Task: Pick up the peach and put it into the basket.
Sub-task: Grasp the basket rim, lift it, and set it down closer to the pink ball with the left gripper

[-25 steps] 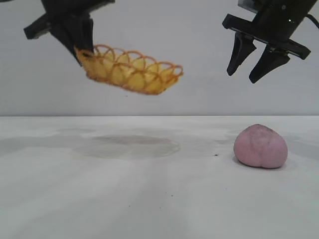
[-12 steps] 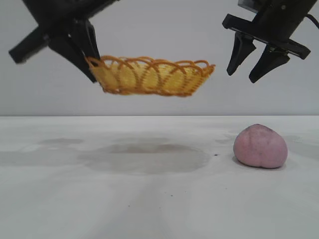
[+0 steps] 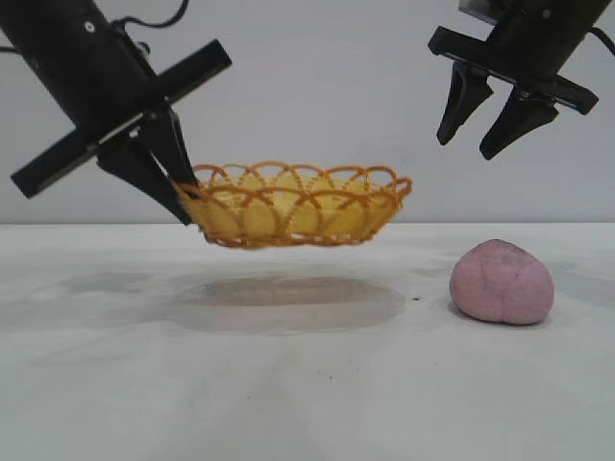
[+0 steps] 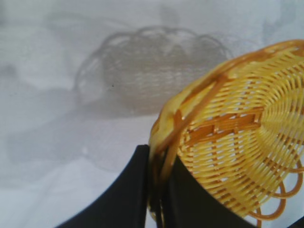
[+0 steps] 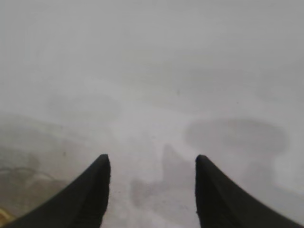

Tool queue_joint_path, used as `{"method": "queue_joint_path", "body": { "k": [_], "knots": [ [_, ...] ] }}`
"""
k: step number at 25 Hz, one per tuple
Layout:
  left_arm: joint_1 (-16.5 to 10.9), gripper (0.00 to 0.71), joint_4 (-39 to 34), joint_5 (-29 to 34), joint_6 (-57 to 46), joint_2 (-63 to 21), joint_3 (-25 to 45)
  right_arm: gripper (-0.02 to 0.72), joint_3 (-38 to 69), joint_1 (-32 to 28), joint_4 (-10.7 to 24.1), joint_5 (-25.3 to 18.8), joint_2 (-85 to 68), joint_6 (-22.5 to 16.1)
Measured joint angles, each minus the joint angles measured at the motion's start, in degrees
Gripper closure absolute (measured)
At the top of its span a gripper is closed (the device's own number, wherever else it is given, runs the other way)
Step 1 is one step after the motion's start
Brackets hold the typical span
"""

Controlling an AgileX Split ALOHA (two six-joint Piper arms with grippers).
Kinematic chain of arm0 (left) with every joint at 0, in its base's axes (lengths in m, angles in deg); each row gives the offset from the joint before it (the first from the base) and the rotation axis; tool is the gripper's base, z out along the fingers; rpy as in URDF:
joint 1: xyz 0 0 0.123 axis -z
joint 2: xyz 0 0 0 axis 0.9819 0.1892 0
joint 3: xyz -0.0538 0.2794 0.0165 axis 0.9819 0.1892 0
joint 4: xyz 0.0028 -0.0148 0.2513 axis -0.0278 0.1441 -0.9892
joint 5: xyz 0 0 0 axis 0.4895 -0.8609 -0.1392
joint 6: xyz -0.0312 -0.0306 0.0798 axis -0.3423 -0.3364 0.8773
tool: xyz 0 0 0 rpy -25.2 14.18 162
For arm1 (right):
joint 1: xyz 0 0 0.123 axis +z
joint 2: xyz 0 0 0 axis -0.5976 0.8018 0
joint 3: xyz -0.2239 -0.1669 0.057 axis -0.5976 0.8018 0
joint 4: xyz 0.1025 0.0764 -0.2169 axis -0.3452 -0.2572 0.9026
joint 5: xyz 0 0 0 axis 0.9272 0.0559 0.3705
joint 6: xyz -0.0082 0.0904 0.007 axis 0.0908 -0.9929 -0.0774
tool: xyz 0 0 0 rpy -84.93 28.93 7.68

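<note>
The yellow-orange wicker basket [image 3: 293, 205] hangs just above the white table, left of centre, roughly level. My left gripper [image 3: 183, 202] is shut on the basket's left rim and carries it; in the left wrist view the gripper [image 4: 159, 164] pinches the rim of the basket [image 4: 237, 142]. The pink peach [image 3: 502, 281] lies on the table at the right. My right gripper [image 3: 465, 148] is open and empty, high above the peach. The right wrist view shows its gripper [image 5: 152, 164] open over bare table; the peach is out of that view.
The white table [image 3: 307, 384] has faint stains and the basket's shadow [image 3: 288, 300] under the basket. A plain grey wall stands behind.
My left gripper has swung the basket forward, levelled it and lowered it close to the table. The right arm and the peach have not moved.
</note>
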State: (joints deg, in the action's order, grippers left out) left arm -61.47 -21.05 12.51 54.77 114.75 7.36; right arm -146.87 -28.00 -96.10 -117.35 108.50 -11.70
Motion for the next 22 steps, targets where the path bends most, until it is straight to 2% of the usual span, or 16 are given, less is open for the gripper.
{"method": "queue_joint_path", "body": {
  "k": [12, 13, 16, 17, 22],
  "knots": [
    [1.49, 0.71, 4.42, -1.31, 0.29, 3.27, 0.36, 0.364, 0.0, 0.0, -0.08, 0.11, 0.0, 0.0],
    [1.49, 0.643, 4.71, -1.41, 0.29, 3.27, 0.36, 0.364, 0.0, 0.0, -0.08, 0.11, 0.0, 0.0],
    [1.49, 0.643, 5.96, -1.64, 0.29, 3.34, 0.36, 0.364, 0.0, 0.0, -0.08, 0.11, 0.0, 0.0],
    [1.49, 0.575, 6.58, -1.64, 0.29, 3.34, 0.36, 0.364, 0.0, 0.0, -0.08, 0.11, 0.0, 0.0],
    [1.49, 0.333, 8.16, -0.63, 0.29, 3.34, 0.36, 0.364, 0.0, 0.0, -0.08, 0.11, 0.0, 0.0]
  ]
}}
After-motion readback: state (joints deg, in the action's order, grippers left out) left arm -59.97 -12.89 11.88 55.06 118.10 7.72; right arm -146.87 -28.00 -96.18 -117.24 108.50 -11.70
